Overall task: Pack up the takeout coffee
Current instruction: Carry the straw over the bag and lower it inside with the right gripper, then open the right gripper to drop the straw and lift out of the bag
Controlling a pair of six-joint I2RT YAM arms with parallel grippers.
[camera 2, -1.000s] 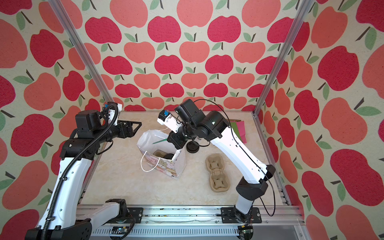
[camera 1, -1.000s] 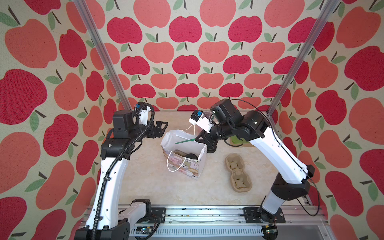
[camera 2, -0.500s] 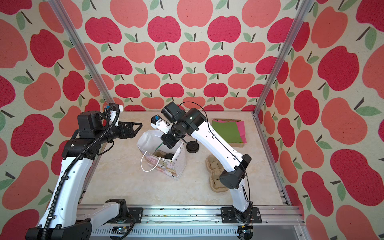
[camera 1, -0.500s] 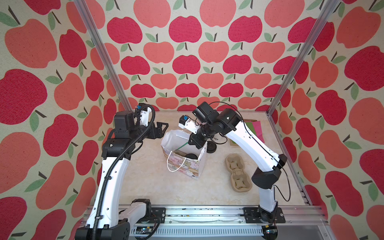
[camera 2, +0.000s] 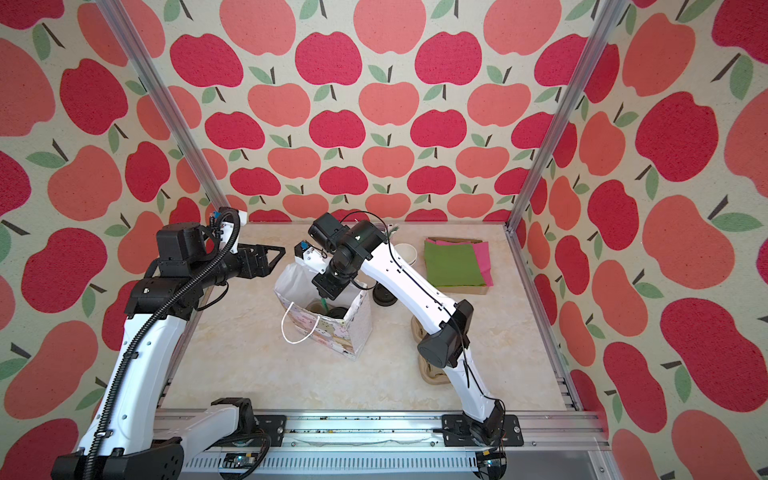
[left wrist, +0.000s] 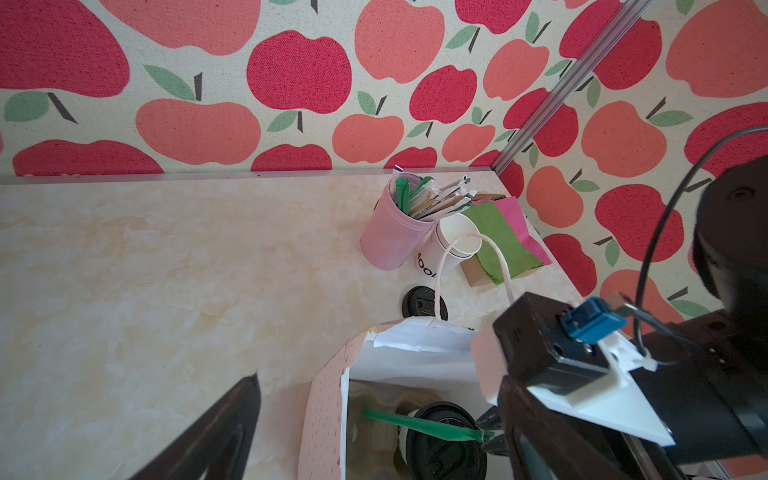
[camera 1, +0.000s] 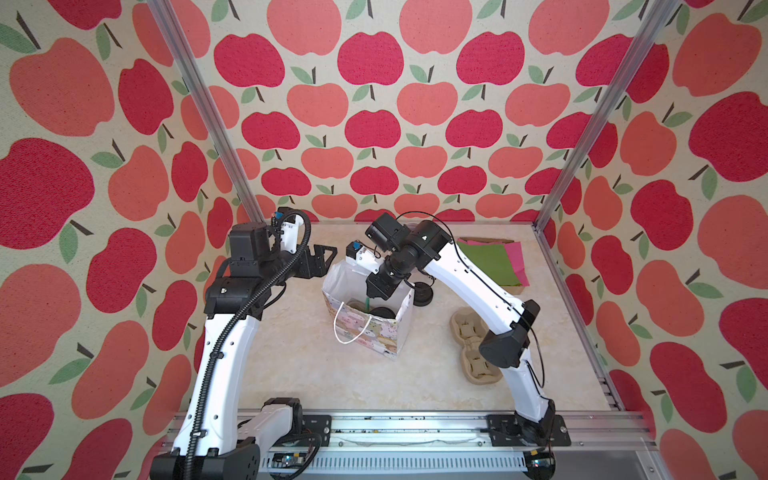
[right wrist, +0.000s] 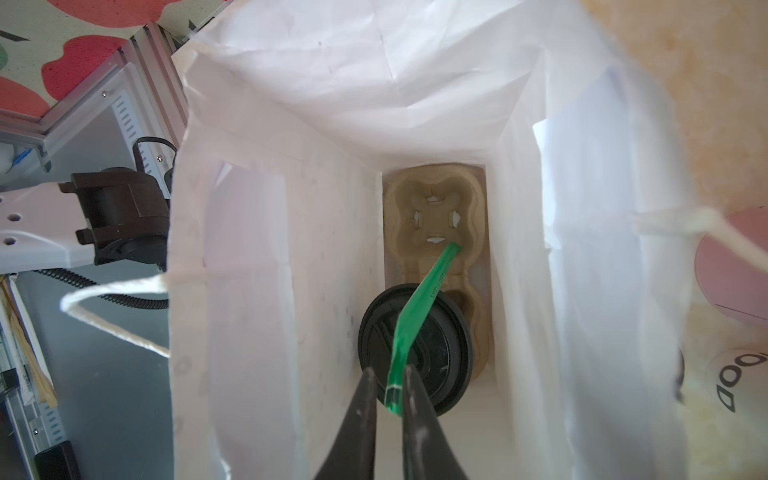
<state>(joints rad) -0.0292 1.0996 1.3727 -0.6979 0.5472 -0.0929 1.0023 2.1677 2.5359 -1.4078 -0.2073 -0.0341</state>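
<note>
Sitting inside the paper bag (right wrist: 332,104), capped, the coffee cup (right wrist: 446,345) rests in a pulp tray (right wrist: 436,199) on the bag's floor. Right claw (right wrist: 388,376), at the bag's mouth, brackets a green stick (right wrist: 428,286) over the cup; pinching or merely flanking it, cannot tell. Left claw (camera 1: 326,259) spread, near the bag's rim. Step, I judge: adding the stick. Next: release, lift clear of bag walls.

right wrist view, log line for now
right gripper: around green plastic stick, grip unclear | black-lidded white paper cup: in tan pulp carrier, in white paper bag | left gripper: open
</note>
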